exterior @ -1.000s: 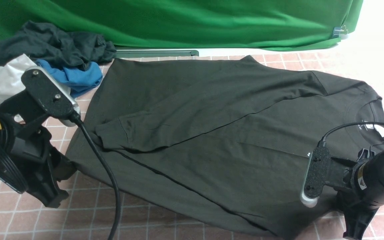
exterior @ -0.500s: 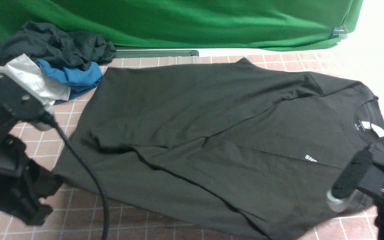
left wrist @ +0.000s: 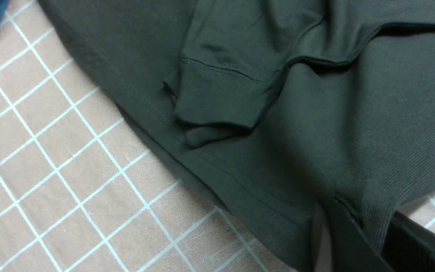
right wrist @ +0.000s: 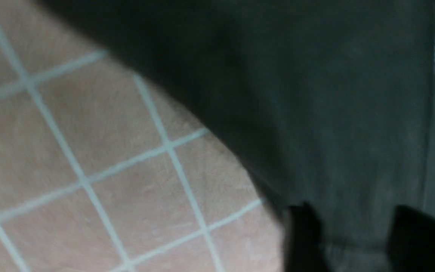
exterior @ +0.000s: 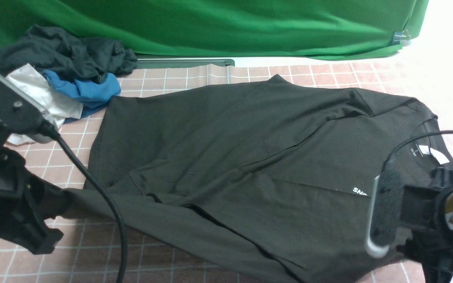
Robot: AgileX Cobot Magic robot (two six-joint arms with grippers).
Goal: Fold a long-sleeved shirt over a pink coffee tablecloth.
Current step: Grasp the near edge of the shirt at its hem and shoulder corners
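Pinches the ribbed hem of the long-sleeved shirt [exterior: 250, 157] in the closed left gripper [left wrist: 381, 241]; holds the right gripper [right wrist: 357, 241], blurred, fingers [right wrist: 302, 238] apart over the shirt's near edge; lies matte black across the gridded pink coffee tablecloth [exterior: 92, 255]; leaves bare squares along the near side; shows ribbing on the cuff [left wrist: 217, 98] from the left wrist only, the neck label [exterior: 439, 155] from the front.

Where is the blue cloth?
Front view: the blue cloth lies at the far left in the clothes heap, beside the black shirt.
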